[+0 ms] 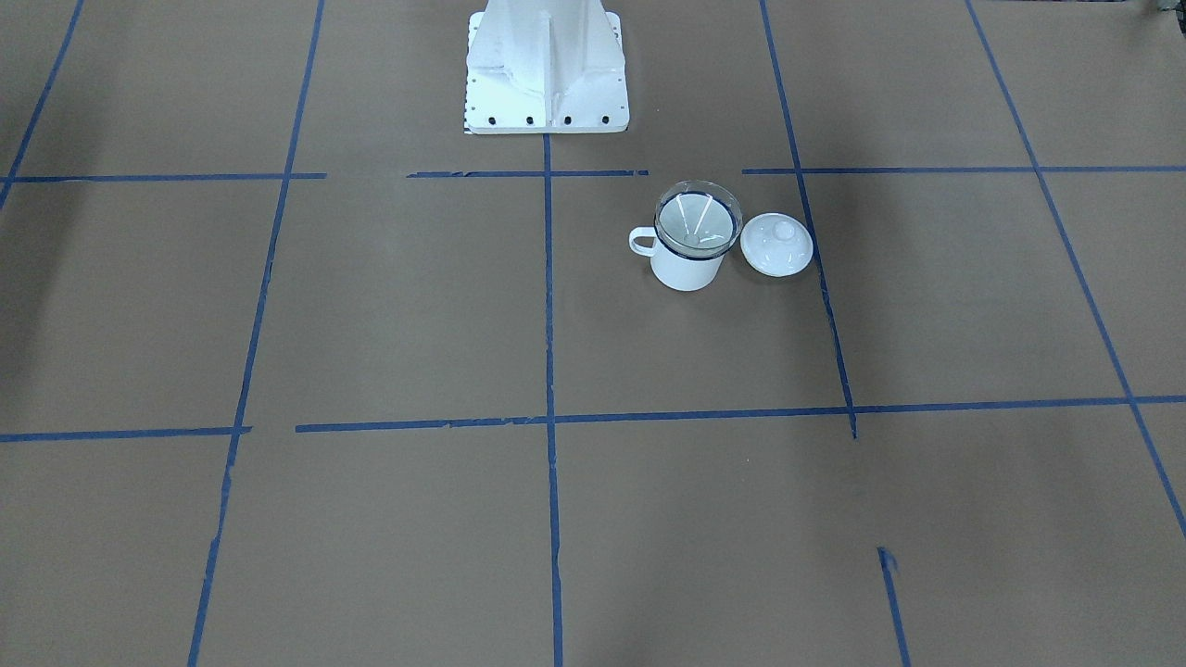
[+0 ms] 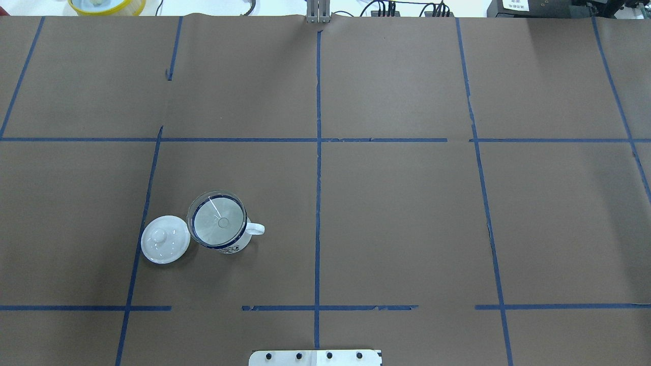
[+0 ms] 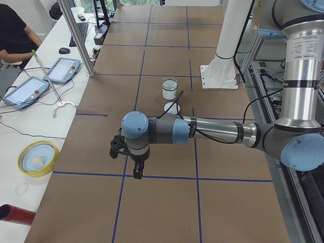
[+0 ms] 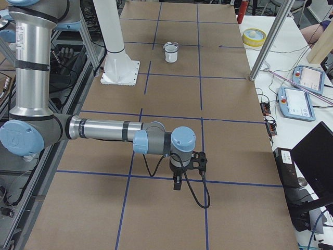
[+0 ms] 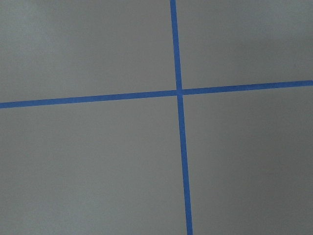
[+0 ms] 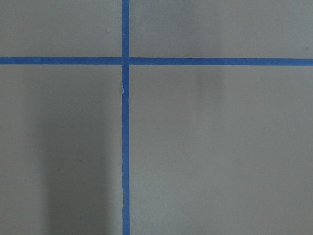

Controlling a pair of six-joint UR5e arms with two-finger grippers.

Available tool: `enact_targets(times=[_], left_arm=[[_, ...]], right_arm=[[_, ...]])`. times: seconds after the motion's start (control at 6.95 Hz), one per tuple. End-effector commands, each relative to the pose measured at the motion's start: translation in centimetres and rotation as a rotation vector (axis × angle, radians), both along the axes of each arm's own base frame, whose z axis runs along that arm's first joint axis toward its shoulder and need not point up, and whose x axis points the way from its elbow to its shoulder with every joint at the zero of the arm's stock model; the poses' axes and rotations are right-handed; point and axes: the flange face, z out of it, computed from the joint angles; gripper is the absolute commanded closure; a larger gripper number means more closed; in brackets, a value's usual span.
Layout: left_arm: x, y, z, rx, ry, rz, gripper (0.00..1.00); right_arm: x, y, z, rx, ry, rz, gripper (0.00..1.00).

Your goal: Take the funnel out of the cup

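The clear funnel (image 1: 697,219) sits upright in the white mug with the dark blue rim (image 1: 686,270), its wide rim standing above the mug's rim. In the overhead view the funnel (image 2: 217,222) fills the mug (image 2: 233,247) left of centre, with the handle pointing right. Both grippers show only in the side views. The left gripper (image 3: 137,172) hangs over the table well away from the mug (image 3: 169,91). The right gripper (image 4: 177,183) hangs far from the mug (image 4: 170,53). I cannot tell whether either is open or shut. The wrist views show only brown paper and blue tape.
A white domed lid with a knob (image 1: 776,244) lies on the table right beside the mug, on the side away from the handle; it also shows in the overhead view (image 2: 165,239). The robot's white base (image 1: 547,74) stands at the table's edge. Blue tape lines grid the brown paper.
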Motion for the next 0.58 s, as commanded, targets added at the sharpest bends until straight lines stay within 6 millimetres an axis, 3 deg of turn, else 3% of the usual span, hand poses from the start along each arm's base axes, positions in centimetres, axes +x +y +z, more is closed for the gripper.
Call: enact_targets(times=[0.0,0.14,0.43], left_arm=[[0.0,-0.1,-0.4,0.007,-0.005,-0.002,0.00],[0.1,-0.4,0.1,-0.011,0.001,-0.008,0.00],[0.0,-0.1,-1.4,0.023,0.002,-0.008,0.00]], right_arm=[[0.0,0.0,0.1,-0.001,0.000,0.000,0.00],[0.0,0.0,0.0,0.000,0.000,0.000,0.00],[0.0,0.0,0.0,0.000,0.000,0.000,0.00]])
